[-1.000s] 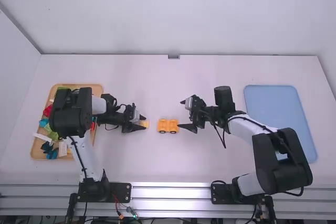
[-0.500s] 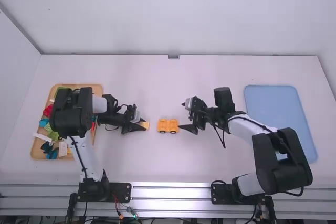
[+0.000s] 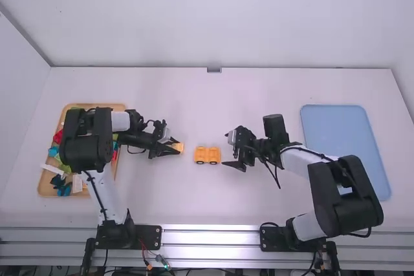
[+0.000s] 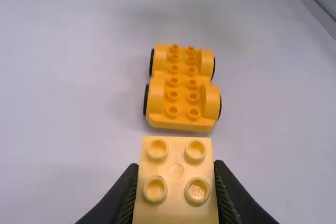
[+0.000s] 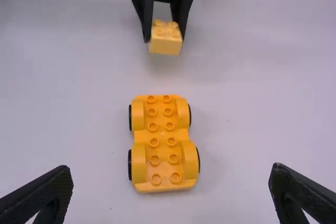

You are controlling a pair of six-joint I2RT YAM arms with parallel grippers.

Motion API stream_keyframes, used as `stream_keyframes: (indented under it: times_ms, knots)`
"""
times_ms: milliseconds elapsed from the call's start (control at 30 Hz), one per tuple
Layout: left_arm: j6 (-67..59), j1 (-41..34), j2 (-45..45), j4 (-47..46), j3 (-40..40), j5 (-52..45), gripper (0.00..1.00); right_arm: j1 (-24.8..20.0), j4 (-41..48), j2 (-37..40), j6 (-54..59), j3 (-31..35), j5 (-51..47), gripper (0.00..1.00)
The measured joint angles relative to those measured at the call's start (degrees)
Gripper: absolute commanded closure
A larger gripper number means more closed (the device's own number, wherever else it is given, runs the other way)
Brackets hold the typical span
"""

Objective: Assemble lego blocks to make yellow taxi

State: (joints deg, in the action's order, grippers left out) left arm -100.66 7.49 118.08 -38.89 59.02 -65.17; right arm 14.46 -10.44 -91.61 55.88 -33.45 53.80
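Observation:
My left gripper (image 3: 173, 146) is shut on a light yellow block (image 3: 178, 148), just left of the orange-yellow wheeled base (image 3: 207, 154) on the table. In the left wrist view the left gripper (image 4: 176, 192) pinches the four-stud block (image 4: 177, 153) by its sides, with the wheeled base (image 4: 181, 95) beyond it. The right gripper (image 3: 228, 149) stands open at the base's right side. In the right wrist view the right gripper (image 5: 170, 182) has widely parted fingers, the base (image 5: 161, 135) lies in front, and the held block (image 5: 166, 43) hangs above the table past the base.
A wooden tray (image 3: 43, 185) of mixed coloured blocks lies at the far left, partly under the left arm. A blue tray (image 3: 336, 124) lies on the table at the right, partly behind the right arm.
The left gripper has risen slightly with its block. My right gripper has moved a little toward the camera and down. The wheeled base has stayed in place.

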Motion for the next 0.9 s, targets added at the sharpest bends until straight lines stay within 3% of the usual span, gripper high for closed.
stream_keyframes:
  times_ms: [367, 633, 900]
  knots:
    - [-0.31, -0.46, -9.94, 10.99, -9.33, -4.26, 0.98, 0.02, -3.91, -4.66, 1.14, 0.9, 4.52, 0.01]
    - [16.7, -7.61, -11.39, 34.16, -14.45, -2.84, 0.98, 2.8, -11.08, -10.78, 0.17, 0.92, 4.94, 0.01]
    - [32.15, -16.98, -11.39, 42.12, -15.17, 5.03, 0.99, 6.47, -24.5, -17.51, -4.04, 0.94, 1.9, 0.01]
